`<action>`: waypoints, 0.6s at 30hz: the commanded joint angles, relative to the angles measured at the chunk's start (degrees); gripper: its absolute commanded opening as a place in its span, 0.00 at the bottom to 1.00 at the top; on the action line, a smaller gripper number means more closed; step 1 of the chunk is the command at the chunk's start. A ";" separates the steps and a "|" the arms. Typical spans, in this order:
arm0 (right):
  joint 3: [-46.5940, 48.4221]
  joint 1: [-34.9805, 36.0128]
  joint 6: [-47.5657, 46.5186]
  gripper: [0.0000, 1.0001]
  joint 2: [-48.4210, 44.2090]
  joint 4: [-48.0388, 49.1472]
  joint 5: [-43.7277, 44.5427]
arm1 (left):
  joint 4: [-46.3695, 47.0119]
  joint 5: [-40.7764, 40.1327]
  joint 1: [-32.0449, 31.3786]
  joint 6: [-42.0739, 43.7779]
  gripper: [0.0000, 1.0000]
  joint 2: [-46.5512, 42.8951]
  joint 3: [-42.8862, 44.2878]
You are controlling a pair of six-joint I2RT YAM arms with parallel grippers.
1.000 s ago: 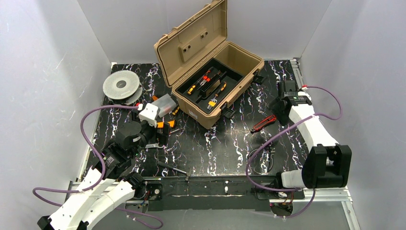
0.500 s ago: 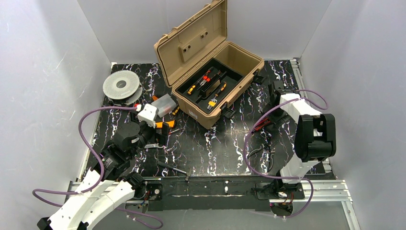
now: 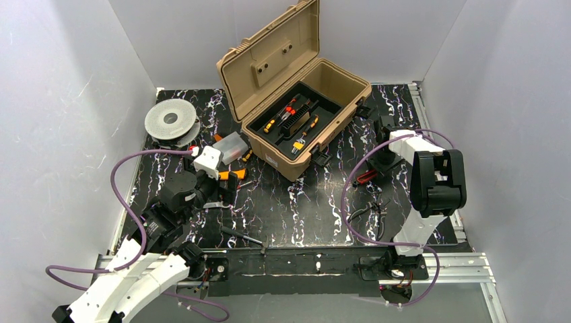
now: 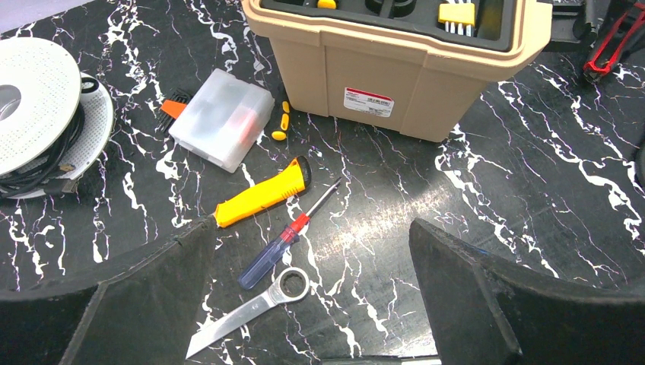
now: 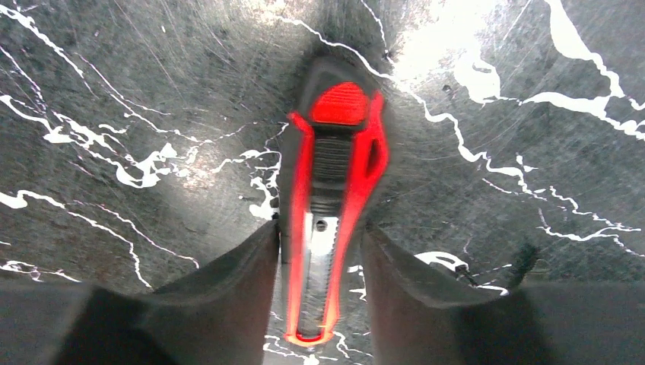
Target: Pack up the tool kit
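Observation:
The tan toolbox (image 3: 283, 156) stands open at the back, with orange-black screwdrivers (image 3: 301, 138) in its black tray. It also shows in the left wrist view (image 4: 395, 84). My right gripper (image 3: 378, 161) is down on the table right of the box. Its fingers are closing on both sides of a red-and-black cutter tool (image 5: 335, 160) that lies flat on the table (image 5: 321, 226). My left gripper (image 4: 312, 228) is open and empty above an orange-handled tool (image 4: 262, 194), a blue-red screwdriver (image 4: 278, 247) and a steel wrench (image 4: 251, 308).
A small clear plastic box (image 4: 222, 118) and a grey round spool (image 3: 170, 121) lie left of the toolbox. Dark pliers (image 3: 367, 212) lie by the right arm's cable. A thin dark-handled hammer (image 3: 246, 237) lies near the front edge. White walls close in both sides.
My right arm has lowered its gripper onto the red-and-black tool. The left arm has hardly moved.

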 commanded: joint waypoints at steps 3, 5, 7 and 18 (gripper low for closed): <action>-1.81 -0.05 1.19 0.24 -4.17 2.27 0.75 | -0.57 -0.18 -0.13 -0.15 0.98 0.02 0.48; -2.86 -0.05 0.86 0.20 -7.53 2.76 1.30 | -0.57 -0.13 -0.10 -0.13 0.98 -0.01 0.50; -2.97 -0.06 -0.34 0.20 -10.67 2.90 1.20 | -0.57 -0.13 -0.10 -0.12 0.98 0.01 0.50; -4.92 -0.05 -22.05 0.19 -30.30 17.65 -14.74 | -0.55 -0.06 -0.05 -0.05 0.98 0.26 0.51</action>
